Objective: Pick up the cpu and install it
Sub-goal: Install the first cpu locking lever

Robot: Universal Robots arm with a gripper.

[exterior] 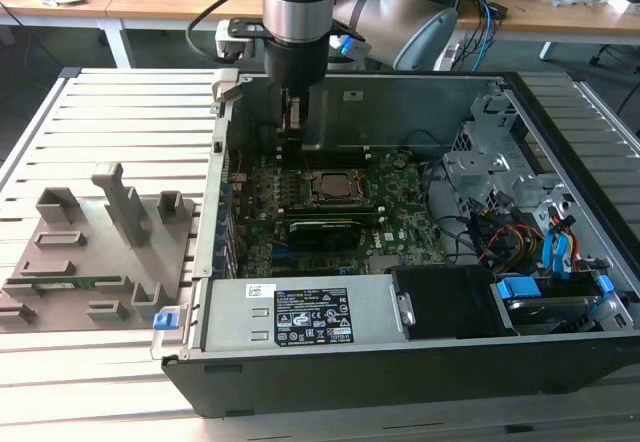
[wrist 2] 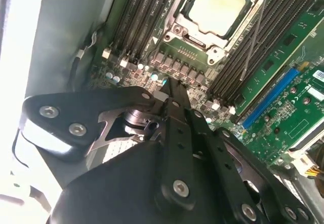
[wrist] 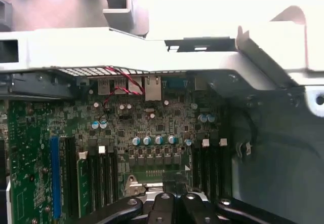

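In the exterior view we see the robot arm reaching down into the open computer case (exterior: pixel 560 362), and the gripper (exterior: pixel 293 134) hangs just above the green motherboard (exterior: pixel 400 224). The cpu (exterior: pixel 334 186) sits in its socket (exterior: pixel 336 190), a little way off from the gripper, toward the exterior view's right and nearer the camera. The grey tray (exterior: pixel 90 252) with posts lies well away from the gripper, outside the case on the exterior view's left. In the second wrist view we look along the black fingers (wrist 2: pixel 174 100), which come together to a tip with nothing between them, so the gripper (wrist 2: pixel 166 84) looks closed and holds nothing. Just past that tip we see the small dark parts of the board, and beyond them the pale square cpu (wrist 2: pixel 218 6) lies flat inside the metal frame of the socket (wrist 2: pixel 210 46), with dark memory slots (wrist 2: pixel 136 16) on each side. In the first wrist view we see the black gripper links (wrist: pixel 167 209) over the board, and the pale case wall (wrist: pixel 152 49) stands beyond them
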